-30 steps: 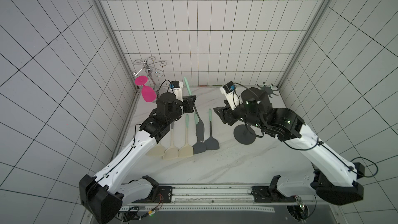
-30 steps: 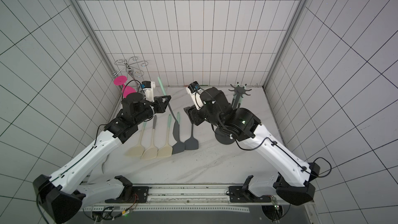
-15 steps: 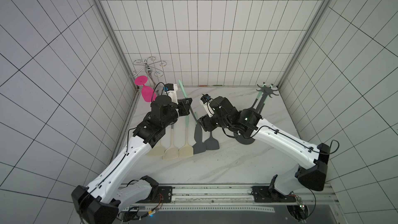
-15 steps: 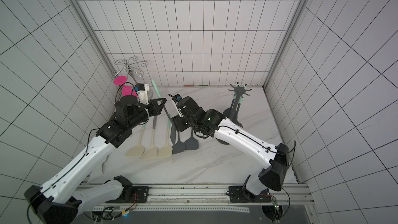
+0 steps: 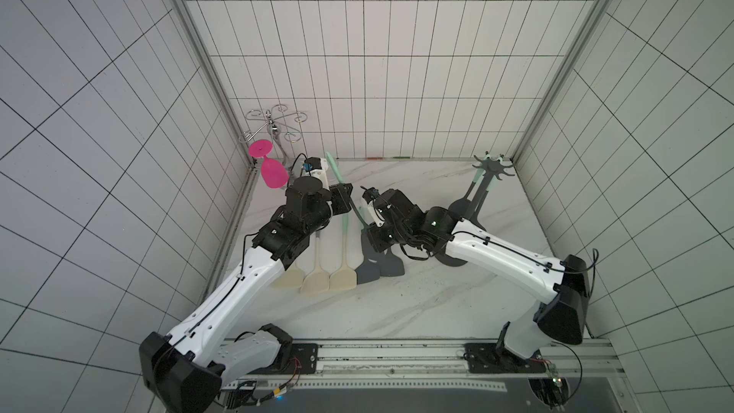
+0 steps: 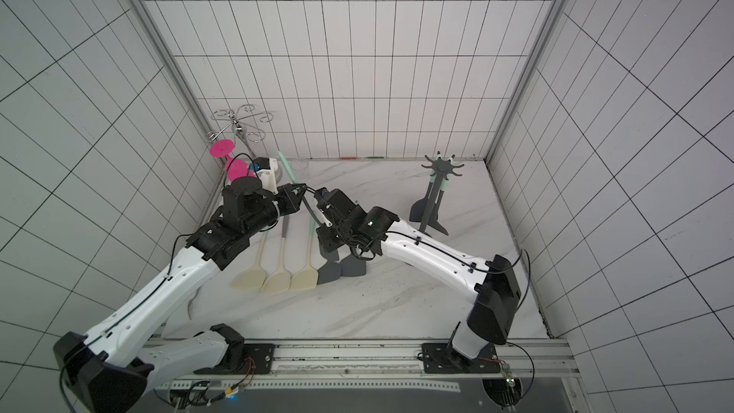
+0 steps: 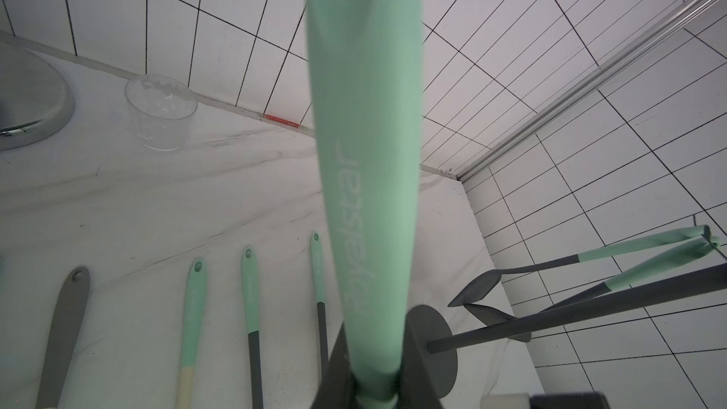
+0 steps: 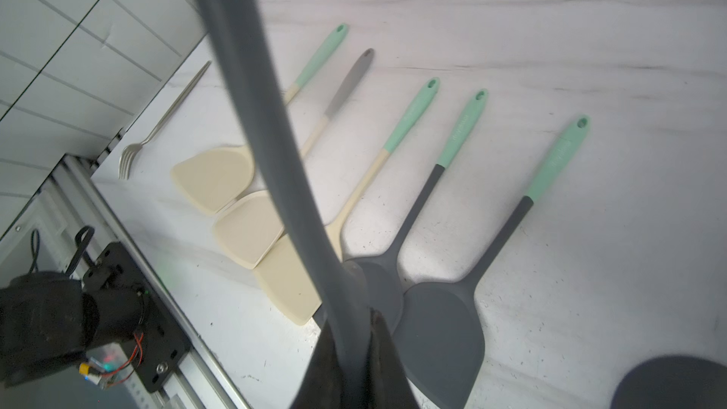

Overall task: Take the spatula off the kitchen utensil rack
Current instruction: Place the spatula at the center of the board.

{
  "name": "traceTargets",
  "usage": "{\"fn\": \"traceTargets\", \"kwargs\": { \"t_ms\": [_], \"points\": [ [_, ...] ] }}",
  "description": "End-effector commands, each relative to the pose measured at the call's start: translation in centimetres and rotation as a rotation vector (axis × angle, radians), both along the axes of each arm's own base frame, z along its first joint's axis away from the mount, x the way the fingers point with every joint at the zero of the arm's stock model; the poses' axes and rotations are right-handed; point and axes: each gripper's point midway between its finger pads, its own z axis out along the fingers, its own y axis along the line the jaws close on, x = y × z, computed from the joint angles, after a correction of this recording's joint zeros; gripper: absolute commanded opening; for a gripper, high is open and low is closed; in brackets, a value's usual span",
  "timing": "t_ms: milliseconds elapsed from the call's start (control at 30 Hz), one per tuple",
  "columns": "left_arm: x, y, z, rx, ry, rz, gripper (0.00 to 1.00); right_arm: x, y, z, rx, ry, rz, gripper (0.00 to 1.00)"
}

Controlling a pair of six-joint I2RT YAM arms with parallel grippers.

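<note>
A spatula with a mint-green handle and grey shaft hangs tilted in the air over the table's left half. My left gripper is shut on the lower end of the handle. My right gripper is shut on its grey shaft, and the head shows just below its jaws. The dark grey kitchen utensil rack stands at the back right, well apart from both grippers. Two more spatulas hang from its hooks. In a top view the right arm covers its base.
Several cream and grey spatulas lie side by side under the grippers. A fork lies near the left wall. At the back left stand a chrome glass holder with a pink glass and a clear cup.
My right arm has swung left from beside the rack to the held spatula, and its jaws have shut on the grey shaft. The left gripper has drifted slightly left with the handle.
</note>
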Motion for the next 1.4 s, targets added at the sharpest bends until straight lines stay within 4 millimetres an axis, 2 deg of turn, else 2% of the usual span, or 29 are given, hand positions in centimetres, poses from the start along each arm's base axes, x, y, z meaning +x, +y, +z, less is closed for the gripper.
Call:
{"fn": "traceTargets", "kwargs": {
  "t_ms": [0, 33, 167, 233, 333, 600, 733, 900, 1133, 1267, 1367],
  "points": [
    [0.0, 0.2, 0.7, 0.068, -0.071, -0.028, 0.03, -0.5, -1.8, -0.8, -0.048, -0.002, 0.002, 0.00],
    [-0.3, -0.1, 0.9, 0.082, -0.088, -0.059, 0.11, -0.4, -2.3, -0.7, -0.038, 0.008, -0.004, 0.00],
    [-1.7, -0.4, 1.9, 0.068, -0.153, -0.139, 0.55, 0.2, -3.7, -0.1, 0.082, 0.104, -0.006, 0.00],
    [-2.4, -0.5, 2.5, 0.032, -0.182, -0.164, 0.66, 0.4, -4.3, 0.4, 0.171, 0.151, -0.004, 0.00],
    [-2.8, -1.3, 2.7, -0.053, -0.157, -0.195, 0.66, 0.6, -4.9, 1.1, 0.278, 0.189, -0.008, 0.00],
    [-1.6, -7.1, -1.4, -0.244, 0.124, -0.377, 0.42, 0.2, -4.8, 1.1, 0.323, 0.221, 0.011, 0.00],
    [-1.7, -9.0, -1.9, -0.246, 0.152, -0.427, 0.35, 0.2, -5.0, 0.9, 0.318, 0.220, 0.010, 0.00],
    [-1.8, -9.4, -1.6, -0.246, 0.133, -0.430, 0.31, 0.3, -5.2, 0.6, 0.310, 0.217, -0.001, 0.00],
    [-2.3, -7.9, -0.9, -0.209, 0.056, -0.368, 0.31, 2.0, -7.4, 0.1, 0.318, 0.220, -0.134, 0.00],
    [-2.7, -7.9, 0.2, -0.210, -0.005, -0.358, 0.34, 1.8, -7.0, 0.1, 0.330, 0.234, -0.115, 0.00],
    [-2.3, -8.5, 0.3, -0.201, -0.011, -0.356, 0.39, 1.6, -6.6, 0.2, 0.346, 0.248, -0.094, 0.00]
  ]
}}
